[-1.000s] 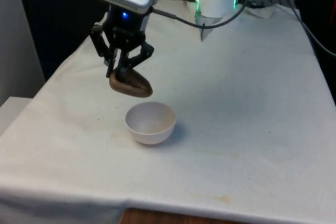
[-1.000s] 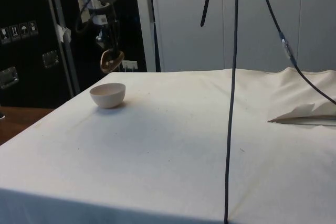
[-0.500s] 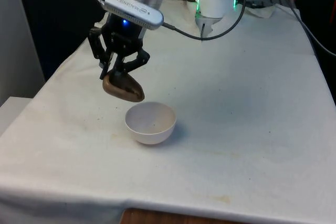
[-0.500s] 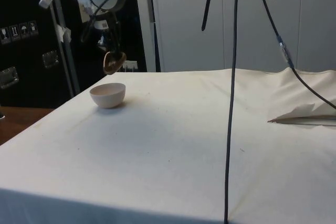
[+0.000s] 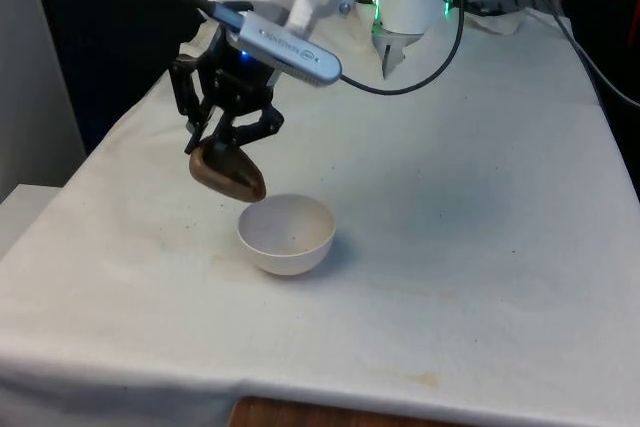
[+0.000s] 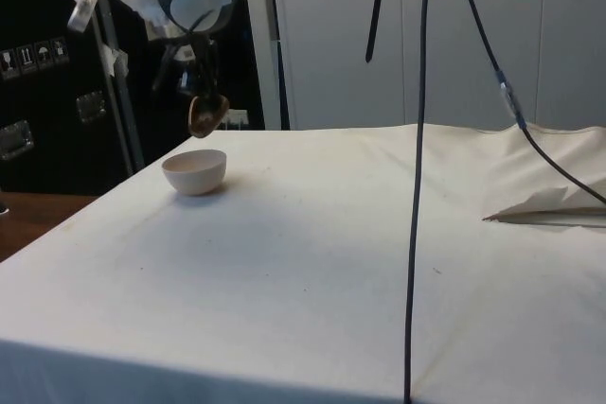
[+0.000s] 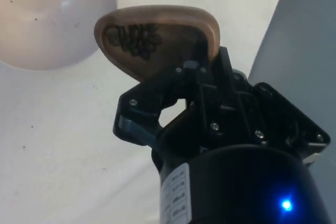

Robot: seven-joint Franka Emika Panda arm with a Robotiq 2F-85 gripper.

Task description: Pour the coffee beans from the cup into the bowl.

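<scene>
Claw point(image 5: 229, 140), black and two-fingered, clamped on rim of small brown wooden cup point(image 5: 229, 173); cup hangs just beneath it, tilted, mouth turned toward round white bowl point(image 5: 287, 234) below and to the front view's right. Dark beans point(image 7: 133, 38) sit inside the cup in the wrist view; a few specks lie in the bowl. Advice: bring the lip over the bowl's centre before tipping further, tilt slowly. Against a second ago: cup is lower, shifted toward the front view's left, tilted more steeply.
</scene>
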